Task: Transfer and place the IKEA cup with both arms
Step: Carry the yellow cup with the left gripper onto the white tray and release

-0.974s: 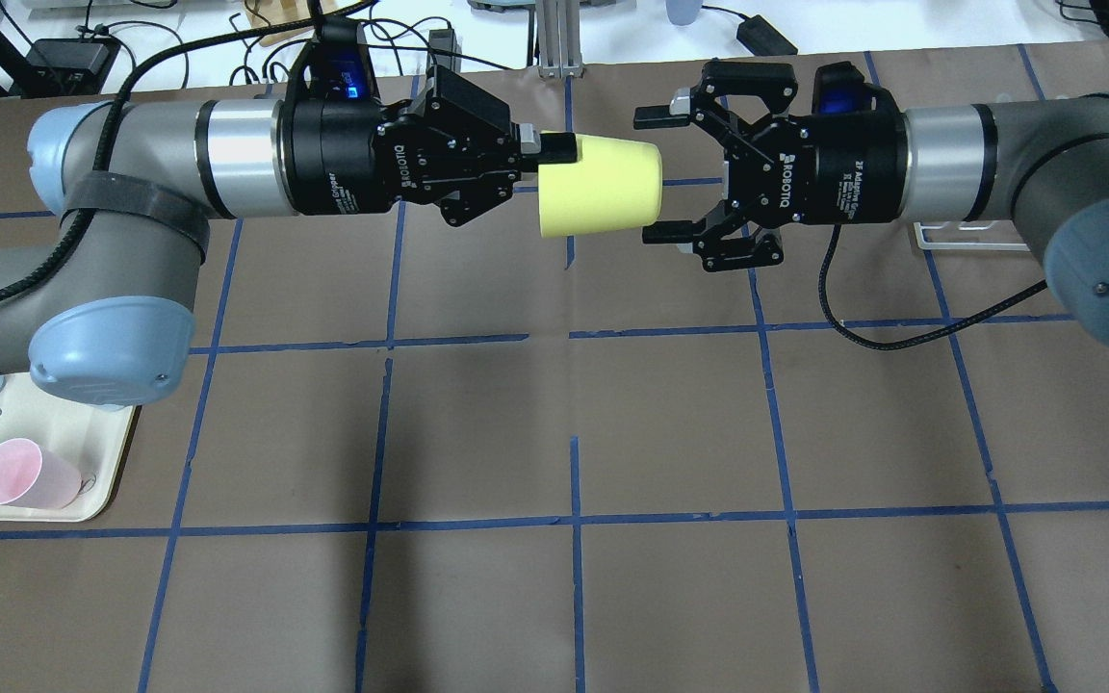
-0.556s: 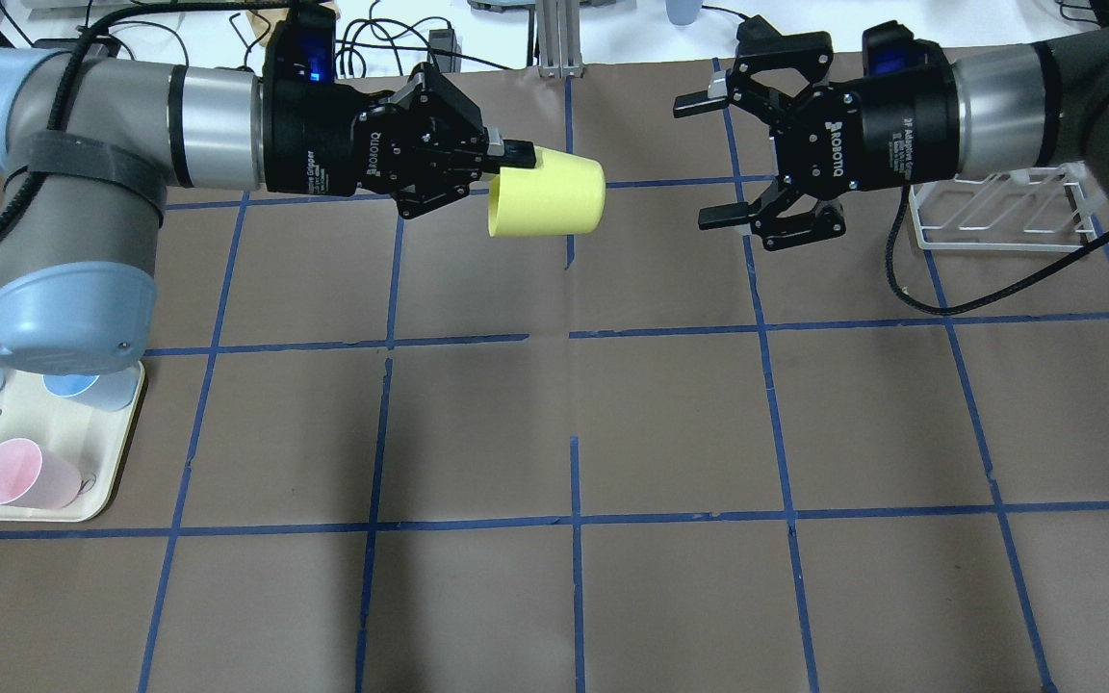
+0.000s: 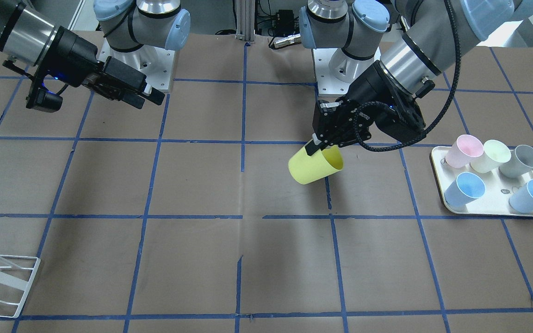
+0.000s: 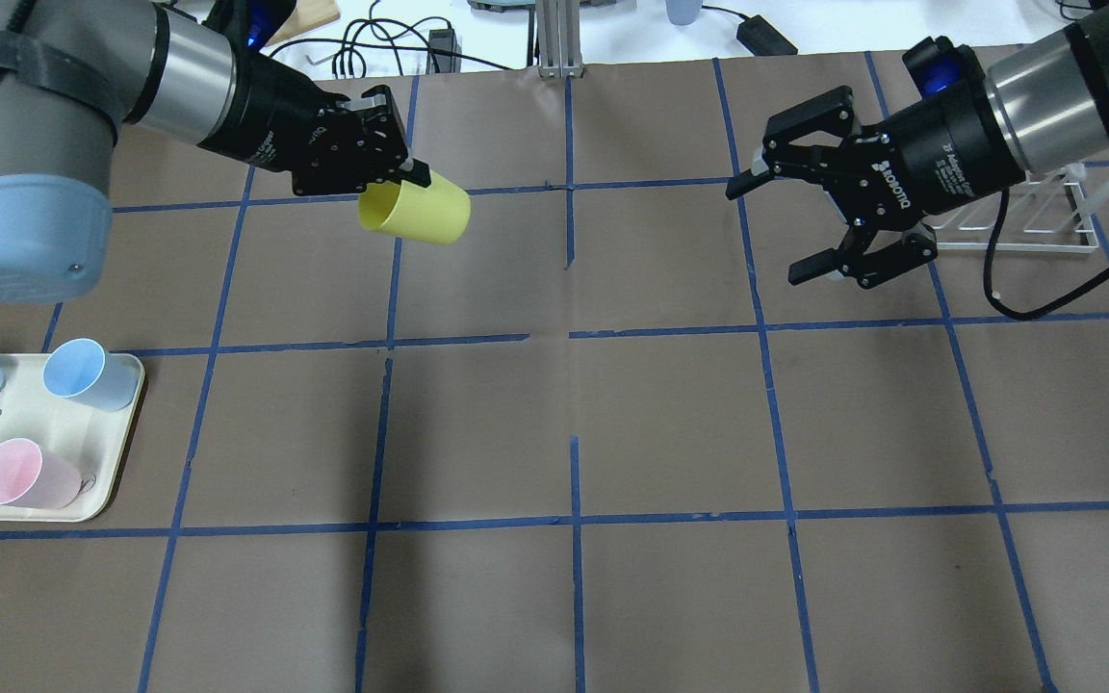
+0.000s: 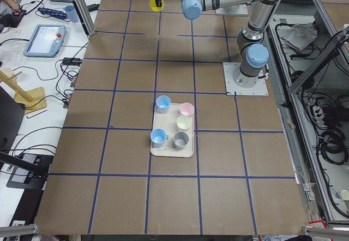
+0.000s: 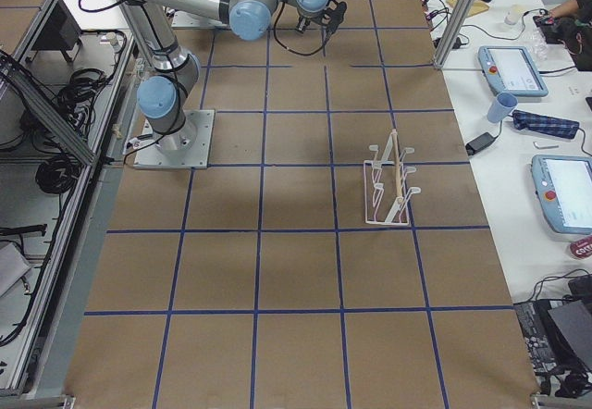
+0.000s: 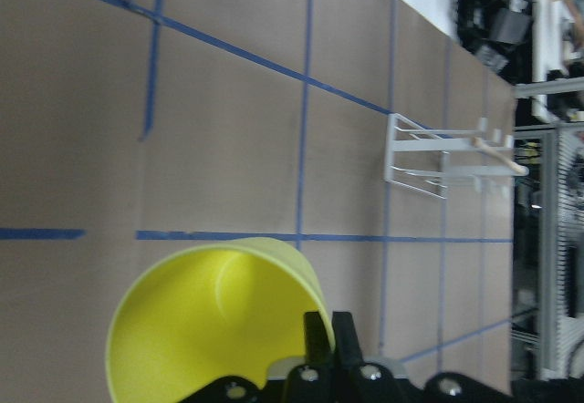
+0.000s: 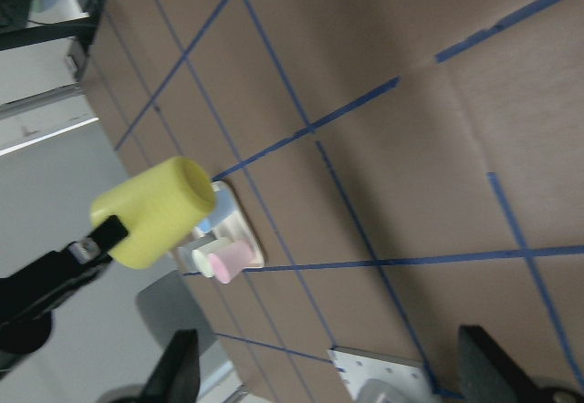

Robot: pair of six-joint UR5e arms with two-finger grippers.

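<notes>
The bright yellow IKEA cup (image 4: 417, 213) hangs on its side above the table, left of centre, mouth toward my left arm. My left gripper (image 4: 408, 177) is shut on its rim, one finger inside the mouth. The front view shows the same grip (image 3: 315, 147) on the cup (image 3: 315, 165), and the left wrist view looks into the cup's mouth (image 7: 210, 321). My right gripper (image 4: 768, 231) is open and empty, well to the right of the cup with a wide gap between them. The right wrist view shows the cup (image 8: 155, 211) far off.
A cream tray (image 4: 119, 452) with several pastel cups (blue, pink, green, grey) sits at the table's left edge (image 3: 493, 210). A white wire rack (image 4: 1007, 226) stands in front of my right arm, and also shows in the exterior right view (image 6: 388, 187). Blue tape lines grid the brown table.
The two grippers have drawn apart. My left gripper carried the yellow cup leftward and tilted it. My right gripper moved back to the right, staying open.
</notes>
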